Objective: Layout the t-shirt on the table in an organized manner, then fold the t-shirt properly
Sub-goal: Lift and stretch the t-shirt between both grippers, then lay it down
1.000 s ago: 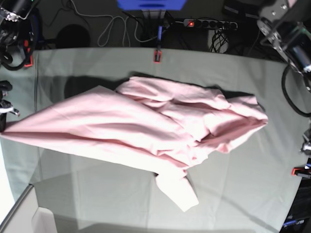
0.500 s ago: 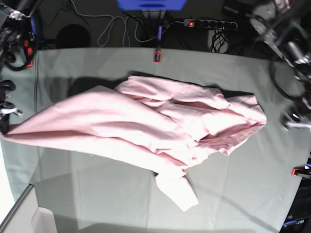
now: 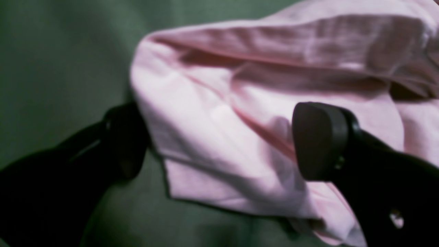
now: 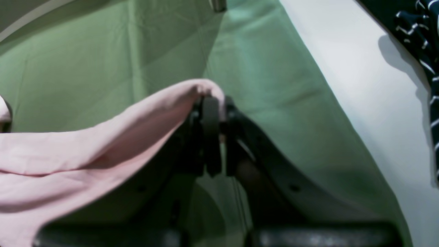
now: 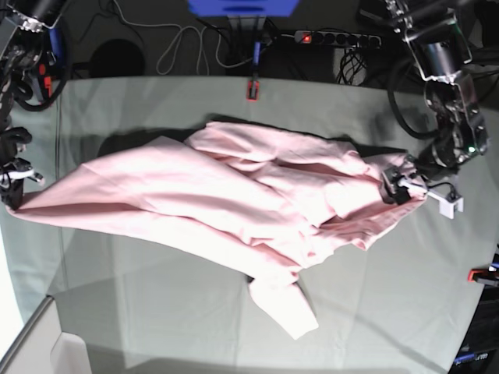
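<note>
Two dark arms frame the scene. The left gripper (image 3: pixel 219 140) shows matte black fingers (image 3: pixel 319 140) with rounded, blunt pads and a small screw hole low on one shank. The right gripper (image 4: pixel 216 133) is black too, with flat disc-like pads. In the base view, silver-grey housings, looping black cables and red accents dress the arms.

Pink t-shirt (image 5: pixel 234 199) bunched across table (image 5: pixel 390 312), left gripper (image 5: pixel 405 187) at its edge, red clamp (image 5: pixel 252 89)

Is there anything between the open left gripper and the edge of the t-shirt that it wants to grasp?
Nothing visible. The left gripper stands open right at the t-shirt, one finger on the table side, the other over the pink fabric.
</note>
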### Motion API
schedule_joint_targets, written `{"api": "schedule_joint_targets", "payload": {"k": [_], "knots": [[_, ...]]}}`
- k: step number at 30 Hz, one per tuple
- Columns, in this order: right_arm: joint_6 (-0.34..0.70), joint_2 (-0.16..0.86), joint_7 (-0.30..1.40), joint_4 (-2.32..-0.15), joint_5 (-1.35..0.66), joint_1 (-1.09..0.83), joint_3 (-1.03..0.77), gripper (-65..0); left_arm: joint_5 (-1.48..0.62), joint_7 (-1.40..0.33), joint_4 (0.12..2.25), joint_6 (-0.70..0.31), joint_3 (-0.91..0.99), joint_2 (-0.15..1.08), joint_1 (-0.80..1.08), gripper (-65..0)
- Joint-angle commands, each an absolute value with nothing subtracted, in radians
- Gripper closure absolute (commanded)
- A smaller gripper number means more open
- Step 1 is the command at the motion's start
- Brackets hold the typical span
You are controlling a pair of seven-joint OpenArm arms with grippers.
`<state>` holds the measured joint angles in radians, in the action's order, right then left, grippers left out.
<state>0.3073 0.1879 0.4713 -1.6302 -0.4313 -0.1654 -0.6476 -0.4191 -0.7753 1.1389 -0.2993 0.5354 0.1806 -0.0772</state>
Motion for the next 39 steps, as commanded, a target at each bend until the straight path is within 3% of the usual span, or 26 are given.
{"api": "schedule_joint_targets", "payload": {"k": [1,7,9,11,14,16,17,19,21,31,39], "knots": [[0.309,0.206,0.443,-1.647,-0.444,-0.159,-0.653,0.0,-0.429,-0.773,1.147,-0.297,0.533,0.188,-0.081,-63.7],[0.309,0.209,0.44,-1.629,-0.444,-0.157,-0.653,0.0,-0.429,-0.75,1.136,-0.306,0.529,0.194,-0.085,-63.1],[0.309,0.209,0.441,-1.623,-0.444,-0.15,-0.653,0.0,-0.429,-0.75,1.136,-0.349,0.53,0.193,-0.087,-58.6],[0.309,0.209,0.443,-1.616,-0.444,-0.14,-0.653,0.0,-0.429,-0.751,1.135,-0.456,0.53,0.188,-0.102,-47.8],[0.309,0.211,0.443,-1.604,-0.444,-0.137,-0.653,0.0,-0.427,-0.759,1.104,-0.611,0.53,0.186,-0.13,-23.3],[0.309,0.213,0.443,-1.603,-0.444,-0.137,-0.653,0.0,-0.42,-0.76,1.076,-0.605,0.53,0.186,-0.156,-4.0],[0.309,0.219,0.443,-1.603,-0.444,-0.136,-0.653,0.0,-0.42,-0.76,1.066,-0.581,0.53,0.188,-0.166,0.0],[0.311,0.237,0.443,-1.609,-0.444,-0.136,-0.65,0.0,-0.424,-0.76,1.059,-0.529,0.536,0.197,-0.182,-2.2],[0.312,0.26,0.443,-1.624,-0.444,-0.122,-0.624,0.0,-0.427,-0.757,1.066,-0.496,0.55,0.217,-0.2,0.0],[0.312,0.366,0.458,-1.713,-0.443,0.041,-0.512,0.0,-0.427,-0.789,1.385,-0.484,0.677,0.255,-0.24,-0.2],[0.312,0.395,0.526,-1.484,-0.441,0.318,-0.45,0.0,-0.427,-0.911,1.547,-0.484,0.728,0.251,-0.216,-0.2]]}}
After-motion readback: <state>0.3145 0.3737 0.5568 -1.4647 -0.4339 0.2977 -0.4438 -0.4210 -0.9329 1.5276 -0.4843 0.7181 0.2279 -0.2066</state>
